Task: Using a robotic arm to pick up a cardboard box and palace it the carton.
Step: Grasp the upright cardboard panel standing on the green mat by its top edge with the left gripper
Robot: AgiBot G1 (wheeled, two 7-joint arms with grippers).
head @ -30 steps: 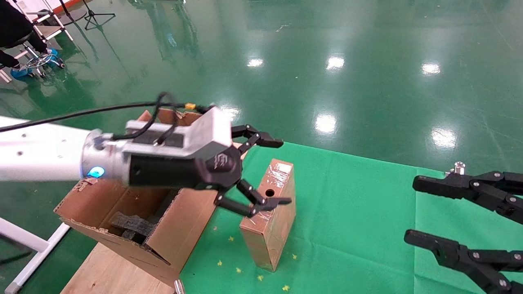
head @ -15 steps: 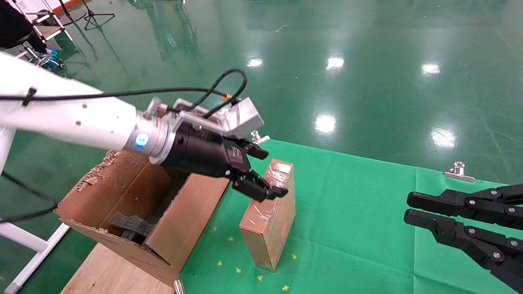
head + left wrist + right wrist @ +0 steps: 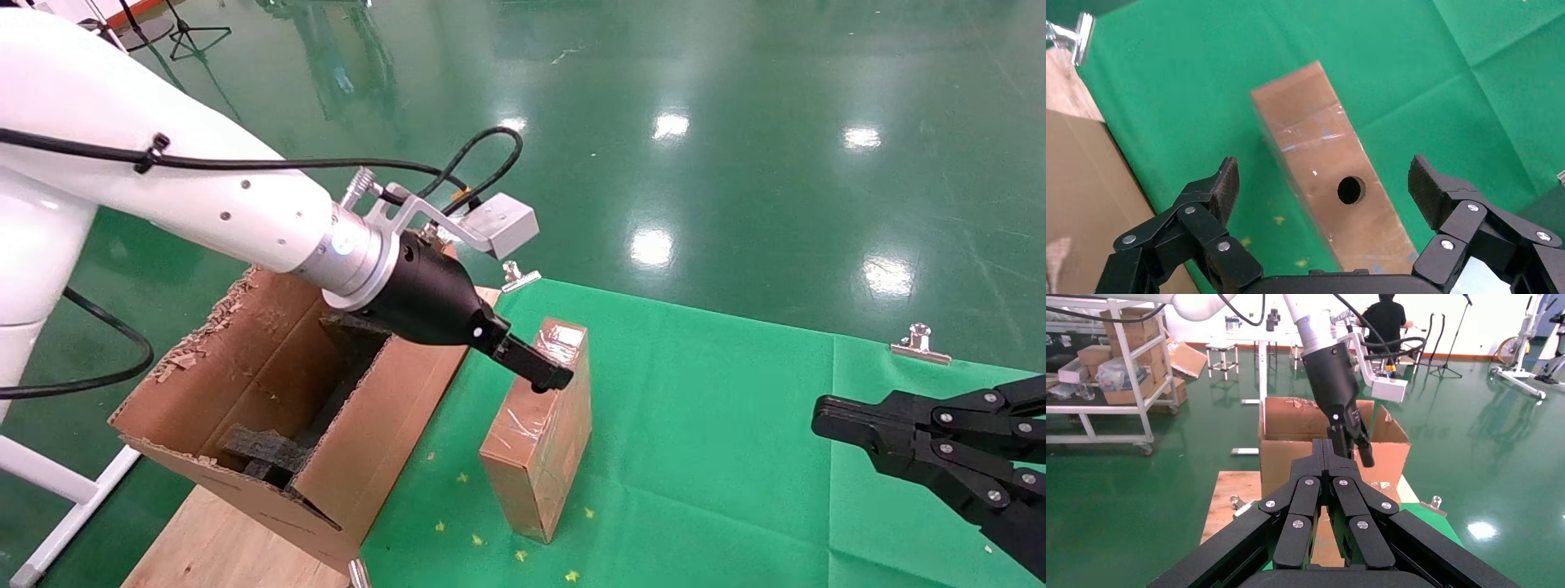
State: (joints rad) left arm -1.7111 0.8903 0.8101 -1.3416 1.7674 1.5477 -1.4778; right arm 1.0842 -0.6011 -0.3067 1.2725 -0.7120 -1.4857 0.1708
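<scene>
The cardboard box (image 3: 543, 433), a slim brown brick in shiny tape with a round hole in its top face, stands on edge on the green cloth. It also shows in the left wrist view (image 3: 1315, 131). My left gripper (image 3: 539, 376), on the white robotic arm (image 3: 204, 188), points down over the box near the hole. Its jaws are open (image 3: 1322, 177), one on each side of the box, not touching it. The carton (image 3: 368, 457) with torn rims stands left of the box, open, with black foam (image 3: 261, 453) inside. My right gripper (image 3: 825, 416) is shut and empty at the right edge.
The carton rests on a wooden board (image 3: 212, 539). Metal clips (image 3: 516, 276) (image 3: 919, 343) hold the green cloth (image 3: 719, 425) at its far edge. Small yellow stars lie on the cloth by the box. The right wrist view shows the carton (image 3: 1281, 462) behind its shut fingertips (image 3: 1327, 447).
My left arm swung round and tilted down, bringing its open jaws over the top of the cardboard box. My right gripper went from partly open to shut.
</scene>
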